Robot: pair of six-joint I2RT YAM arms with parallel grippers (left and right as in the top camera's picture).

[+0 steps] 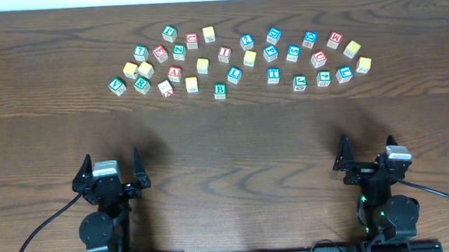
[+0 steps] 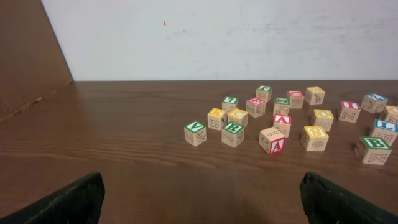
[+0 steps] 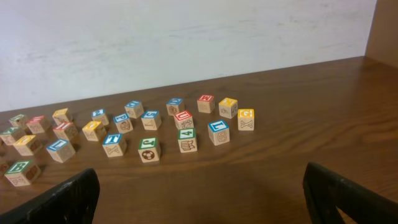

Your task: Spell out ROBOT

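Left gripper (image 1: pixel 111 160): jaws spread wide, nothing between them, parked at the near left of the table (image 1: pixel 226 157). Right gripper (image 1: pixel 366 150): jaws likewise spread and empty, parked at the near right. The two grippers stand well apart, with bare wood between them.

A broad strip of bare table top separates both grippers from the cube field. All cubes lie loosely scattered on the far half of the table, none stacked, most with gaps between neighbours.

Task cubes:
- green R cube (image 1: pixel 142 86): near left end of the field, just beside a green V cube (image 1: pixel 117 86)
- green B cube (image 1: pixel 220 91): nearest the grippers, at the field's front edge, open wood on its near side
- blue T cube (image 1: pixel 274 75): right of centre, front row
- yellow-faced cubes (image 1: pixel 203 65): spread through the field; their letters cannot be read

Behind the field, the far table edge meets a white wall (image 2: pixel 217 37)
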